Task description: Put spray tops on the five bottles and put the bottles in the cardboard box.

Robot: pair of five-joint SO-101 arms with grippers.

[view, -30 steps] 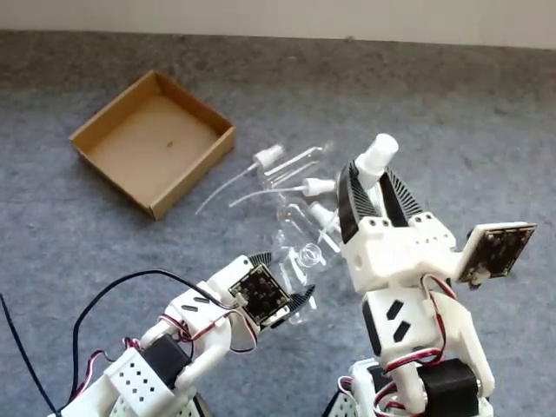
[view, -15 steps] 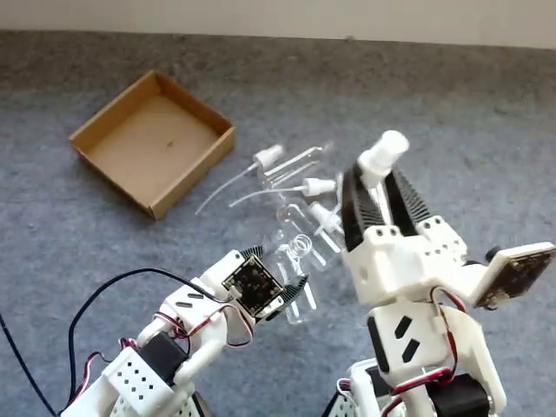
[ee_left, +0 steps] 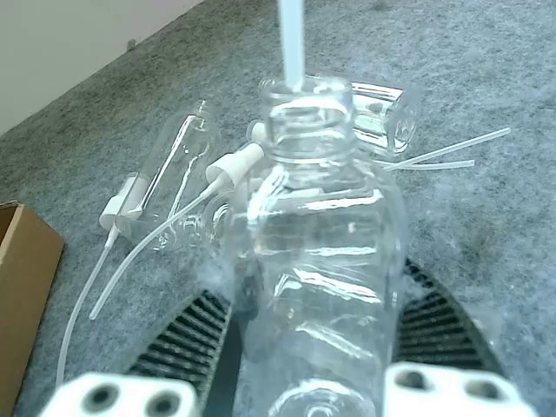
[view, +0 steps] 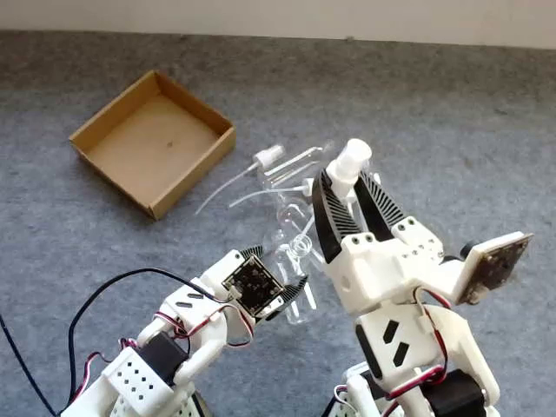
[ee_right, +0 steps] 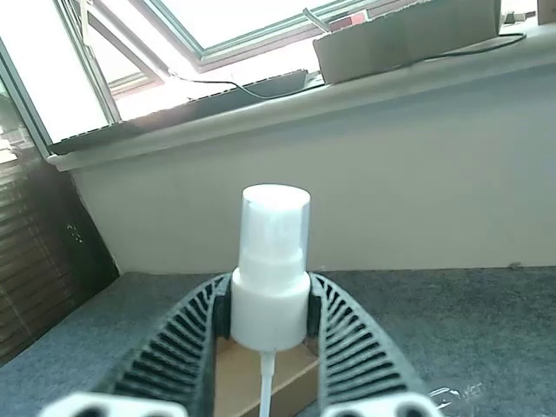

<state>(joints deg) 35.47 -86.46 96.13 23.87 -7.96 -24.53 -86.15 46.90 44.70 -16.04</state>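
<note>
Sitting open side up on the grey worktop [view: 104, 261], well apart from both arms: shallow cardboard box [view: 195, 171], brown floor showing from wall to wall. Between box and arms, a loose cluster: clear plastic bottles [ee_left: 178, 174] lying on their sides, white spray tops [view: 269, 156] with long thin tubes trailing across the carpet-like surface, some touching or crossing.

Clamped in the left gripper [ee_left: 317, 300]: one clear bottle [ee_left: 321, 234], see-through, with a ridged shoulder and a threaded neck, uncapped and pointing up and away from the wrist. Black ribbed fingers [ee_left: 195, 343] pressed to both sides of the body, parted just by the bottle's width.

Pinched in the right gripper [ee_right: 271, 291]: white spray top [ee_right: 274, 252], a cylindrical cap above a wider collar, fingers closed against the collar on either side. Held above the worktop, nozzle end up, dip tube [ee_left: 291, 43] hanging straight down. Tube tip down at the held bottle's open mouth; collar well above the neck, not screwed on.

From the high view, right gripper just beyond and above the left one, over the cluster.
</note>
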